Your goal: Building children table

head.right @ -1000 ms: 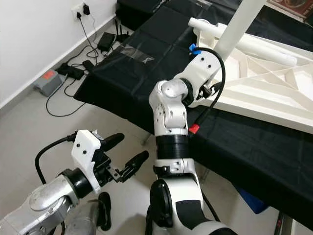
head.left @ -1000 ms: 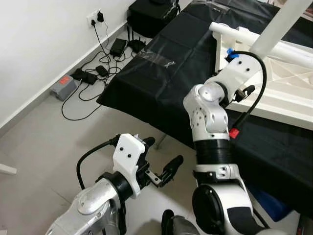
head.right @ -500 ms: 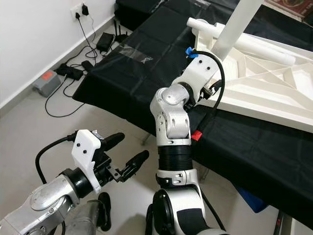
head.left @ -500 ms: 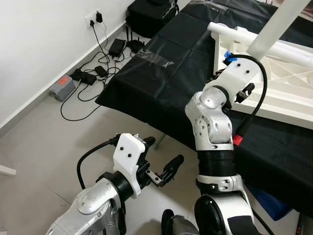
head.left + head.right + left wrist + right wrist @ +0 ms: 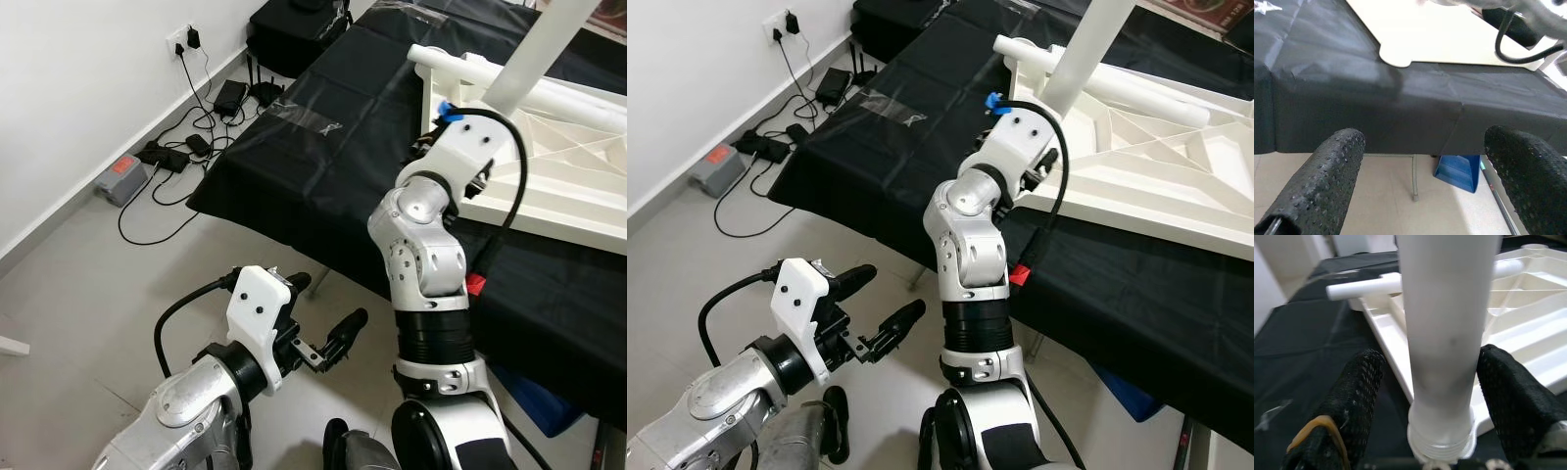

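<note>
The white tabletop (image 5: 1161,171) lay upside down on the black-draped work surface (image 5: 323,157), a loose leg (image 5: 1117,88) lying across it. The right gripper (image 5: 1431,396) reached in at its near corner, fingers (image 5: 1354,396) spread on either side of the upright white leg (image 5: 1447,333) — flanking it, with a clear gap showing on one side. The left gripper (image 5: 328,323) hung high over the tiled floor (image 5: 88,284), well apart from the tabletop, its fingers (image 5: 1327,171) spread and holding nothing. Cables and a power strip (image 5: 125,176) lay by the wall.
</note>
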`<state>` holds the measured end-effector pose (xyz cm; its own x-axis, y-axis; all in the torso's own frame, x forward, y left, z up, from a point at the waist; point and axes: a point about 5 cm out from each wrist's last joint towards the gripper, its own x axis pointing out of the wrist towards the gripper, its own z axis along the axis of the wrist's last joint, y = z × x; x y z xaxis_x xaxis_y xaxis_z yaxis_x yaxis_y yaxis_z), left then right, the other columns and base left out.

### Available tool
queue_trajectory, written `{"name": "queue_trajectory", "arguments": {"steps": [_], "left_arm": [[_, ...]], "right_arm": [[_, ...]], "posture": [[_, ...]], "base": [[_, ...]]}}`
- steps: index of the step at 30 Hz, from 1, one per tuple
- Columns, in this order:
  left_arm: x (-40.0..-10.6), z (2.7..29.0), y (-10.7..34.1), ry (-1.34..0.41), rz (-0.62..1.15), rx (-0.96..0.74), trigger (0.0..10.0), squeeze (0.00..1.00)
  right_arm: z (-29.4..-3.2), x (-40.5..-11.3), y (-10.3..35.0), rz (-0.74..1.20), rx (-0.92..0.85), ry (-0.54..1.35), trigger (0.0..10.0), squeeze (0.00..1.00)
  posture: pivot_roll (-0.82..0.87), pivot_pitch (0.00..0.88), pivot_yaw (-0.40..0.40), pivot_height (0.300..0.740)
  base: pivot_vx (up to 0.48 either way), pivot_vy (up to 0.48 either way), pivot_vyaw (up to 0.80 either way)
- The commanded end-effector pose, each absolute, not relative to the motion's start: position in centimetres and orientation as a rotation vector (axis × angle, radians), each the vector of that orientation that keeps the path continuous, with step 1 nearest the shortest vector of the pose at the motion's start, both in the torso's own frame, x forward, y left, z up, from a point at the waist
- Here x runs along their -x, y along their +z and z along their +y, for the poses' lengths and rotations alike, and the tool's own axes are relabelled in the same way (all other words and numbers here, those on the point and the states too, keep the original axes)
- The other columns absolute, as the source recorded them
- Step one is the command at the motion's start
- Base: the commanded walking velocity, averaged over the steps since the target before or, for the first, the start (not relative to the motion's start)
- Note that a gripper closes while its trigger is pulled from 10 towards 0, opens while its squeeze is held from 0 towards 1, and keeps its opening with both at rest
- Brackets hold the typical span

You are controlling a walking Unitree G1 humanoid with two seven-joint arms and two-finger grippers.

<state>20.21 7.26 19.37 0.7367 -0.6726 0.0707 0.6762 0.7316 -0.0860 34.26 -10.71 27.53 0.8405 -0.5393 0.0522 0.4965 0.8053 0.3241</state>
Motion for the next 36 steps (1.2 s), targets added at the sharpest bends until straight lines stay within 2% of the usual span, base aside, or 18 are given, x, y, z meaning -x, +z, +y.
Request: {"name": "queue_trajectory", "arguments": {"steps": [1,9,22,25,28,29,30,31,32,34,36], "left_arm": [[-20.0,7.1,19.1,-0.755,-0.024,0.122,10.0,0.00],[-20.2,7.0,19.1,-0.757,-0.031,0.126,10.0,0.00],[-20.5,7.0,19.1,-0.759,-0.038,0.122,10.0,0.00],[-20.6,6.9,19.1,-0.761,-0.041,0.125,10.0,0.00],[-20.6,6.9,19.0,-0.762,-0.042,0.126,10.0,0.00],[-20.5,6.9,18.8,-0.761,-0.031,0.125,10.0,0.00],[-20.5,6.9,18.8,-0.761,-0.031,0.125,10.0,0.00],[-20.5,7.0,18.2,-0.749,-0.013,0.129,10.0,0.00],[-20.5,7.0,18.2,-0.749,-0.013,0.129,10.0,0.00],[-20.3,7.5,16.6,-0.695,0.032,0.108,10.0,0.00],[-20.3,7.5,16.6,-0.695,0.032,0.108,10.0,0.00]], "right_arm": [[-9.2,-33.5,24.7,-0.033,-0.337,-0.499,10.0,0.00],[-12.1,-32.4,23.7,-0.049,-0.253,-0.533,10.0,0.00],[-13.9,-31.2,22.6,-0.039,-0.200,-0.549,10.0,0.00],[-13.7,-30.3,21.2,0.007,-0.223,-0.340,10.0,0.00],[-13.4,-30.1,20.8,0.027,-0.234,-0.274,10.0,0.00],[-13.5,-29.8,20.1,0.044,-0.224,-0.165,10.0,0.00],[-13.5,-29.8,20.1,0.044,-0.224,-0.165,10.0,0.00],[-14.2,-29.5,19.2,0.044,-0.195,-0.060,10.0,0.00],[-14.2,-29.5,19.2,0.044,-0.195,-0.060,10.0,0.00],[-16.8,-28.8,17.9,0.028,-0.133,0.015,10.0,0.00],[-16.8,-28.8,17.9,0.028,-0.133,0.015,10.0,0.00]], "posture": [[0.16,0.301,-0.103,0.740],[0.14,0.287,-0.100,0.740],[0.14,0.274,-0.093,0.740],[0.13,0.262,-0.092,0.740],[0.13,0.262,-0.092,0.740],[0.13,0.254,-0.092,0.740],[0.13,0.254,-0.092,0.740],[0.13,0.240,-0.091,0.740],[0.13,0.240,-0.091,0.740],[0.13,0.218,-0.085,0.740],[0.13,0.218,-0.085,0.740]], "base": [[0.000,0.000,0.00],[0.000,0.000,0.00],[0.000,0.000,0.00],[0.000,0.000,0.00],[0.000,0.000,0.00],[0.000,0.000,0.00],[0.000,0.000,0.00],[0.000,0.000,0.00],[0.000,0.000,0.00],[0.000,0.000,0.00],[0.000,0.000,0.00]]}}
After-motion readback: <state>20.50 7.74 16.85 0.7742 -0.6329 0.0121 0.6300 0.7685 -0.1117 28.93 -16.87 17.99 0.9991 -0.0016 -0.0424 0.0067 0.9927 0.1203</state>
